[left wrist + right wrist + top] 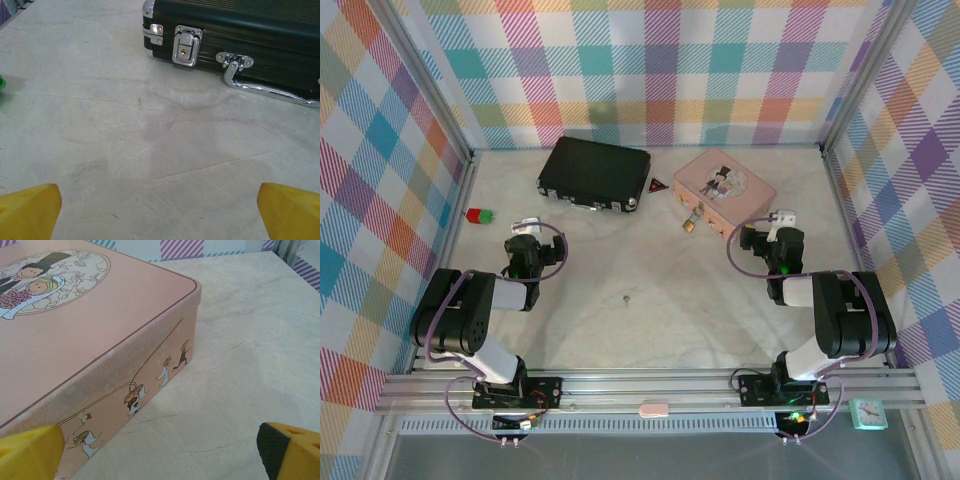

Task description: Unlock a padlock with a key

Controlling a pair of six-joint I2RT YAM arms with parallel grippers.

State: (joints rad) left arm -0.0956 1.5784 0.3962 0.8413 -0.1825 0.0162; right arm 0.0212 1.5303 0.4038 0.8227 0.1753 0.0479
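Top external view: the tiny grey-silver metal key [627,297] lies on the pale bench [720,310], well near-left of the pink rectangular box [725,185], its axis unreadable. The left gripper [527,223], spread and empty, is nearer it. The right gripper [782,218], also spread, is nearer the small brass padlock [690,222] at that box's near-left edge.

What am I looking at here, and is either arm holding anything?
Two robot arms, left and right, are bolted at the near edge of the table. The overhead picture looks down on both; the other two come from a camera on each wrist, yellow fingertips at the bottom corners. The left hand faces the black case, the right hand the pink box. A brass padlock sits by the pink box's near edge. The tiny grey speck between the arms looks like the key. Both hands are open and hold nothing.
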